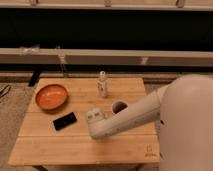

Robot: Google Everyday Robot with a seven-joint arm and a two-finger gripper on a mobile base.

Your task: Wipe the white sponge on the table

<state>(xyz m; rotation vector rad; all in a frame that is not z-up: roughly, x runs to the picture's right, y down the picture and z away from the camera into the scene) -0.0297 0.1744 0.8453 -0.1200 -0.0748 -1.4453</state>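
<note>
One arm reaches across the table (pixel 60 145) from our right, and its gripper (pixel 93 116) sits low over the middle of the bamboo top, just right of the black phone (pixel 65 120) and left of the white cup (pixel 119 107). We cannot tell how the gripper stands, and the white sponge is not plainly in view; we judge it lies under or at the gripper's tip, where a pale block shows, but we cannot separate it from the arm's own casing. To wipe well, we judge that we should keep steady downward pressure, sweep along the plank grain through the bare wood in front, and hold the stroke short enough to miss the phone on one side and the cup on the other. An orange bowl (pixel 50 96) and a small clear bottle (pixel 102 84) stand farther back, well apart from the working patch. For writing, we find only a small dark logo mark (pixel 149 149) at the near right corner, and we cannot read it.
</note>
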